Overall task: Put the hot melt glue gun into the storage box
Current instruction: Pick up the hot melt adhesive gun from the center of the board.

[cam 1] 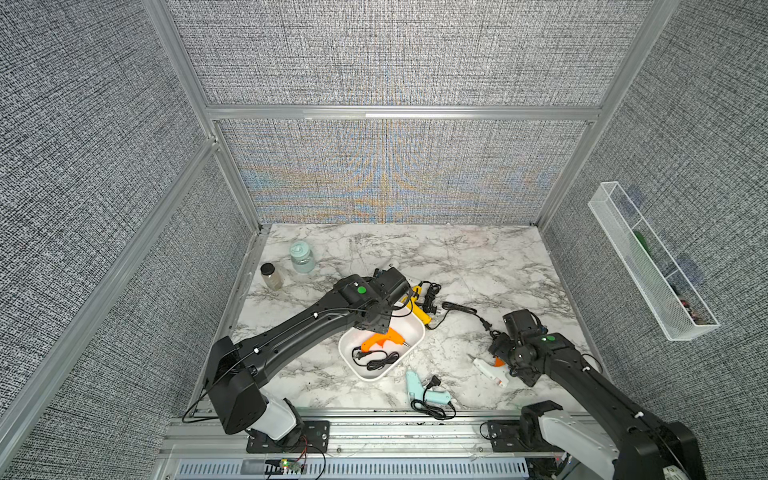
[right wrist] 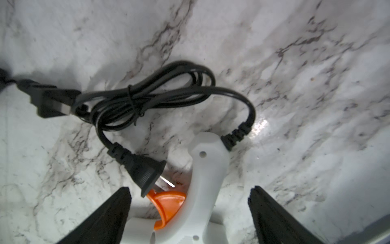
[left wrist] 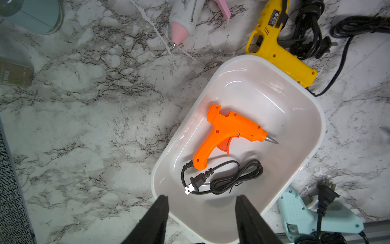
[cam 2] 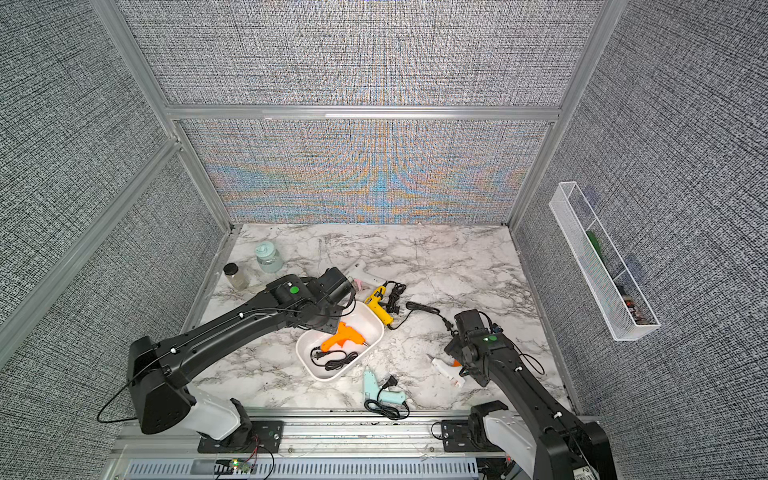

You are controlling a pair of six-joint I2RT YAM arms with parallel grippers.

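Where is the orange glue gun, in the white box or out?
In. The orange glue gun lies flat inside the storage box, walls all around.

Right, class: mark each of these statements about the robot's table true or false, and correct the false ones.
1. The orange glue gun lies inside the white box. True.
2. The yellow glue gun is in the box too. False: it lies on the table, outside the box, by its rim.
3. The orange gun's cord is bundled inside the box. True.
4. The right jaws are shut on the white glue gun. False: they stand open, one on either side of it.
5. The left jaws are open and empty. True.
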